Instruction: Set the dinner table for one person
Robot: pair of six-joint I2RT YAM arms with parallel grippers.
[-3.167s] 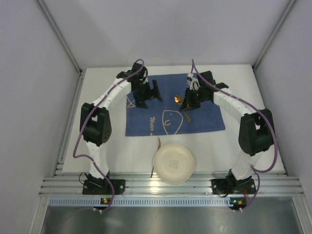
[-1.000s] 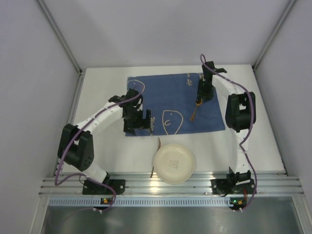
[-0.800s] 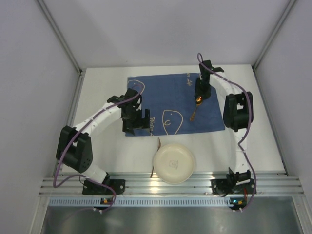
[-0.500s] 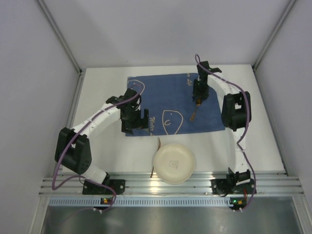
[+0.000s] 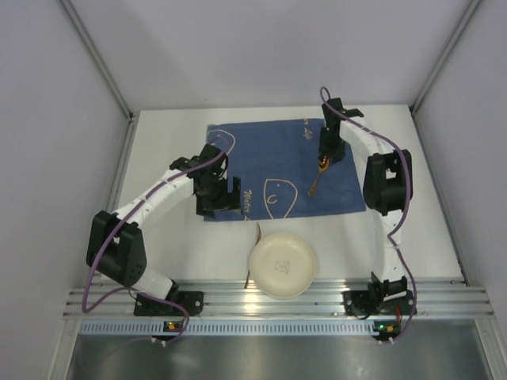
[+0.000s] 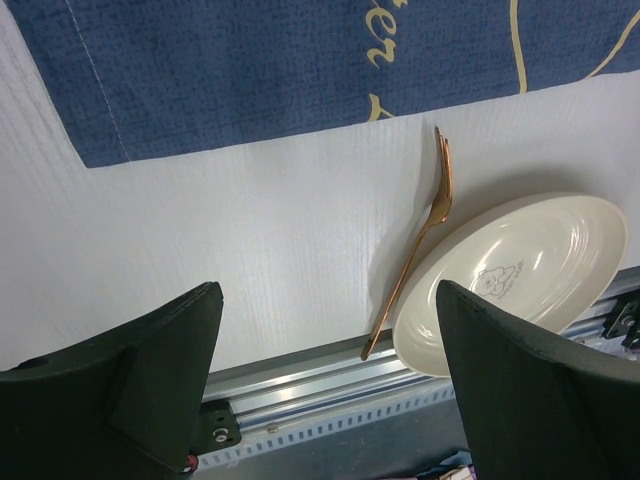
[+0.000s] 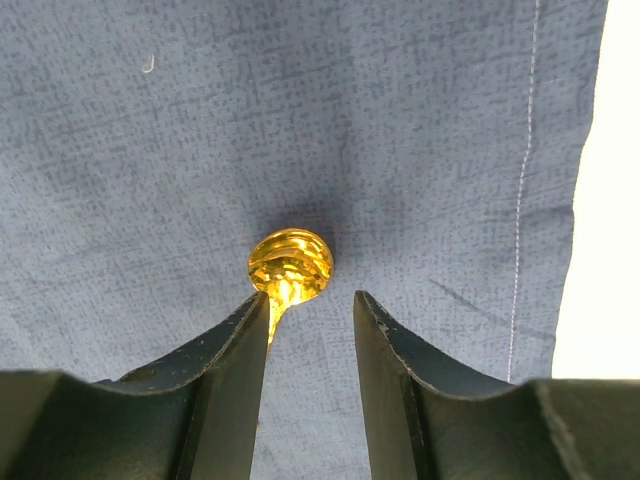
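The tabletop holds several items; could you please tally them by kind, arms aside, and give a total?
Blue cloth: 1
Plate: 1
Fork: 1
Spoon: 1
Total: 4

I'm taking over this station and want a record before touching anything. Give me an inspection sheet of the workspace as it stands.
Surface: white table, with a blue cloth spread over its far middle.
Job's things: cream plate at the near edge, empty; copper fork beside its left, off the cloth; gold spoon at the cloth's right part.
Clutter: nothing seen.
Grippers: left gripper wide open and empty near the cloth's near left corner; right gripper with jaws apart over the spoon, whose handle runs under one finger.
Cables: purple cables follow both arms.
Surroundings: aluminium rail along the near edge; plain walls around.
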